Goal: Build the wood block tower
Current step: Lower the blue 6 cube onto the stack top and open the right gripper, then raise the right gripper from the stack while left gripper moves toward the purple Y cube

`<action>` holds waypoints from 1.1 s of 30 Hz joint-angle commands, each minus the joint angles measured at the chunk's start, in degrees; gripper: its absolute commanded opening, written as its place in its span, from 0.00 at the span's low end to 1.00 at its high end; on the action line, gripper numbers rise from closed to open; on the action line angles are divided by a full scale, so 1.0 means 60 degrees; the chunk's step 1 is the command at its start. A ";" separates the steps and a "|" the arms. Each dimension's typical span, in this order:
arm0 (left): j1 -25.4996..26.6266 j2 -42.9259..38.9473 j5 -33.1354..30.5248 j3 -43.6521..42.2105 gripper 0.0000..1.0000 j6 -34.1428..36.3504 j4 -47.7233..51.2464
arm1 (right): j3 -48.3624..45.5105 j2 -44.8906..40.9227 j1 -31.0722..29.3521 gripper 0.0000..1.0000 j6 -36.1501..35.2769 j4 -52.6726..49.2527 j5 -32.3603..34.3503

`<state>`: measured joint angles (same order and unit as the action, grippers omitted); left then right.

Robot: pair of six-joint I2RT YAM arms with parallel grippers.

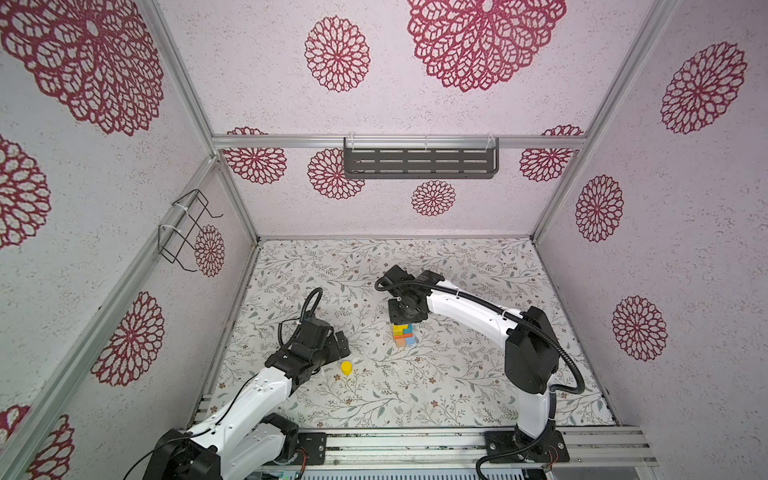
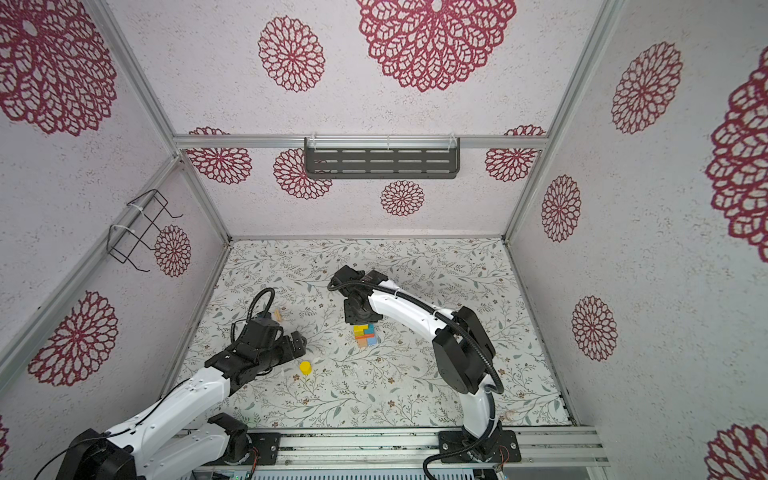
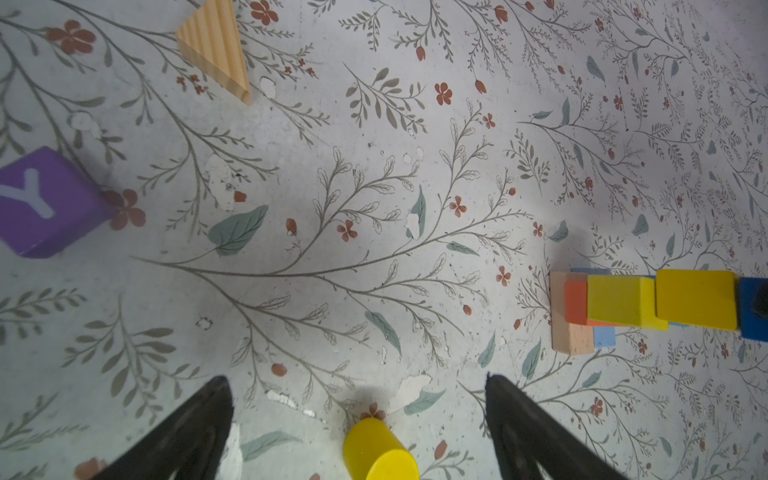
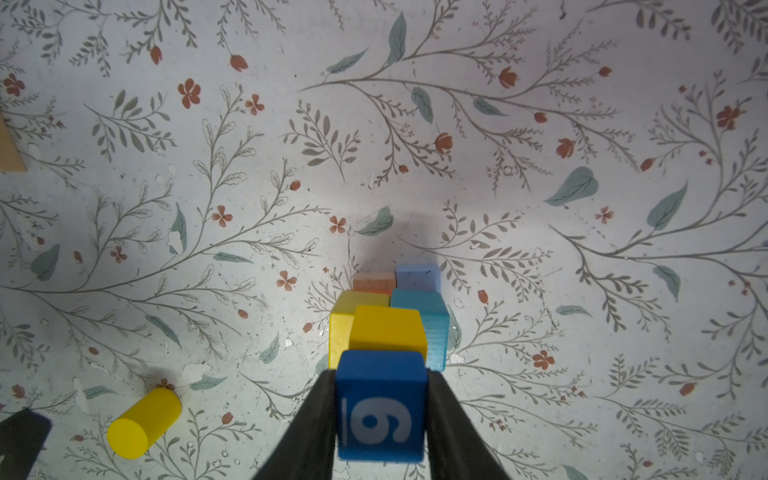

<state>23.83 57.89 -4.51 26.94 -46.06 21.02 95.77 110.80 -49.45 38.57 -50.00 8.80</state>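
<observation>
At the front left, the left arm (image 1: 257, 395) is stretched low over the tabletop (image 1: 457, 374). The left gripper (image 3: 356, 378) is held with its fingers spread wide. A yellow cylinder (image 3: 380, 451) is stood on its end just beside them.

Farther on, the wood block tower (image 1: 404, 334) is stood near the middle. The right arm (image 1: 469, 309) is bent up from the front right and reached over it, and the right gripper (image 4: 381, 374) is pointed down. Its fingers are being opened around a blue cube (image 4: 380, 407), which is set on the top yellow block.

A wire basket (image 1: 185, 230) is hung on the left wall and a dark shelf (image 1: 419, 164) on the back wall.
</observation>
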 commanded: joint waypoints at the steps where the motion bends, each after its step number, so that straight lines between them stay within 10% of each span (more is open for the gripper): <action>1: -0.0089 0.0035 0.0020 -0.0110 0.97 0.0001 -0.0256 | 0.0311 -0.0128 -0.0020 0.41 -0.0055 -0.0156 0.0247; 33: -0.0103 0.0232 -0.0825 0.1608 0.98 -0.0118 0.1826 | -0.3017 -0.3989 0.0210 0.53 -0.0965 0.2171 0.1174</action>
<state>23.75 58.43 -6.63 34.33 -46.70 28.86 79.99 90.78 -48.77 35.29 -39.94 13.67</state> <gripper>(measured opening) 0.974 0.528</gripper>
